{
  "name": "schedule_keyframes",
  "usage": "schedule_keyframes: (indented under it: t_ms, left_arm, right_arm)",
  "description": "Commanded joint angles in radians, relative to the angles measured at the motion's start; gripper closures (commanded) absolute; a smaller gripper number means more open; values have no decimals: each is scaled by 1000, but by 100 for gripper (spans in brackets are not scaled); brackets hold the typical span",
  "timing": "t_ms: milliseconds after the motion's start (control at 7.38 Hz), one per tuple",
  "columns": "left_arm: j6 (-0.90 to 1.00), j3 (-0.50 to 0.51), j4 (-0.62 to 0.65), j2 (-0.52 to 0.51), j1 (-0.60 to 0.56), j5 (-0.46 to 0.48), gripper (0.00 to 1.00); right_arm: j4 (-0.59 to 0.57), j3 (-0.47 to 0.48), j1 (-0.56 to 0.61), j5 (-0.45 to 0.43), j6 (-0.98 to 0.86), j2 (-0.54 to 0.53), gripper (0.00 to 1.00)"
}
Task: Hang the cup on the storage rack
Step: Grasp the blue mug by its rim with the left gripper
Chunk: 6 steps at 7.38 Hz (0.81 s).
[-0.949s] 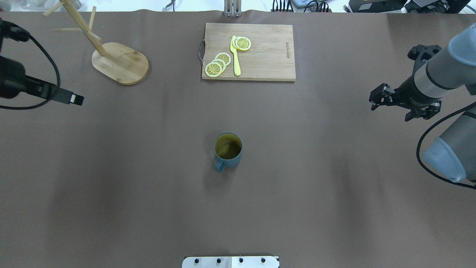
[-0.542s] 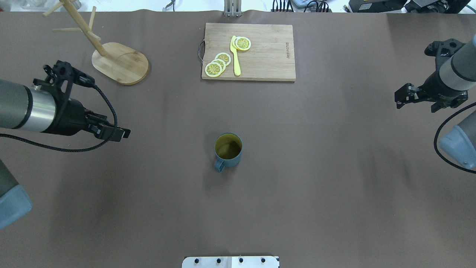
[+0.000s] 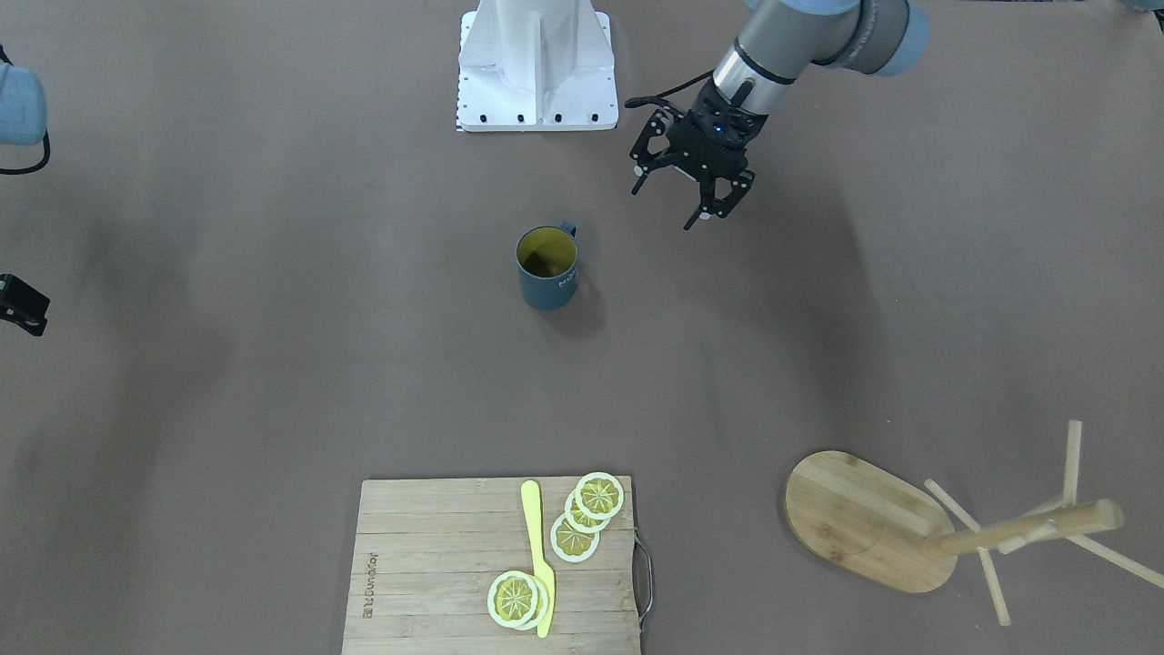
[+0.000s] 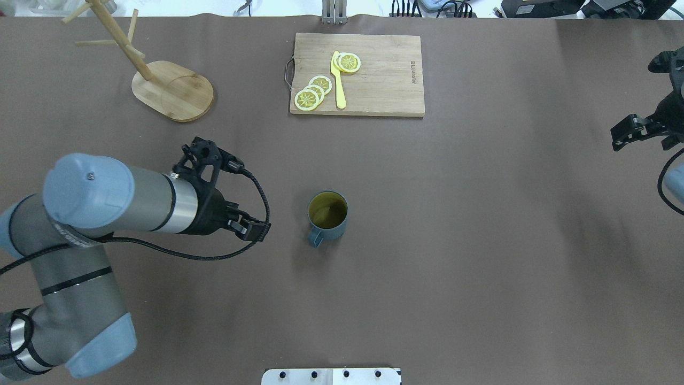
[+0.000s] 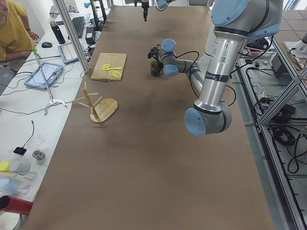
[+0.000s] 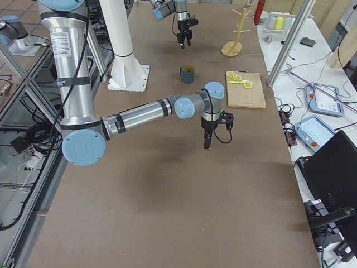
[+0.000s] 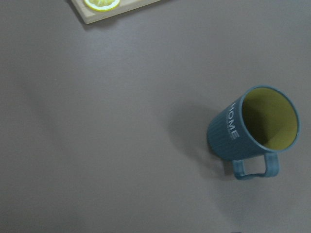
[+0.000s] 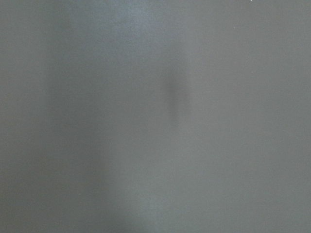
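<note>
Nearest the robot, the left arm reaches out over the table (image 4: 481, 240). Its left tool (image 3: 677, 205) hangs in the air with its jaws spread wide and nothing between them. It points down at the table just to the robot's left of the cup (image 4: 327, 216), and it is clear of the cup.

The cup stands upright in the middle of the table with its yellow-olive inside showing. Its handle (image 4: 315, 238) is turned towards the robot. The left wrist camera has the cup low and to one side of its picture, so I judge the tool is not yet lined up over it.

As I see it, none of the task is done. The cup has to be gripped, lifted, carried and hooked on by its handle.

There is bare table all round the cup, so there is plenty of room to close in. The right tool (image 4: 622, 136) sits far out at the right edge. Its jaws stand wide open.

Farther back in the middle lies a cutting board (image 4: 385, 80) with lemon slices (image 4: 312, 93) and a yellow knife (image 4: 338, 80). It is well apart from the cup.

The storage rack (image 4: 173, 91) is farthest, by the far left corner, and its pegs are bare. The way from the cup to it looks open. With the table's edge close there, the approach to a peg probably wants care.
</note>
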Motion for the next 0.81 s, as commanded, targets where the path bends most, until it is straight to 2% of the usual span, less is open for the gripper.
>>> schedule_keyframes:
  t_ms: [0,136,271,678]
  left_arm:
    - [-21,14,167,-134,128,173,16]
    - [-31,40,173,-151,174,239,16]
    - [-57,72,174,-177,197,266,16]
    - [-51,143,167,-208,198,267,18]
  right_arm:
    - [0,-43,56,51,-107,-4,0]
    - [0,-49,56,54,-117,-13,0]
    - [0,-52,56,54,-121,-13,0]
    - [0,-60,55,53,-123,-21,0]
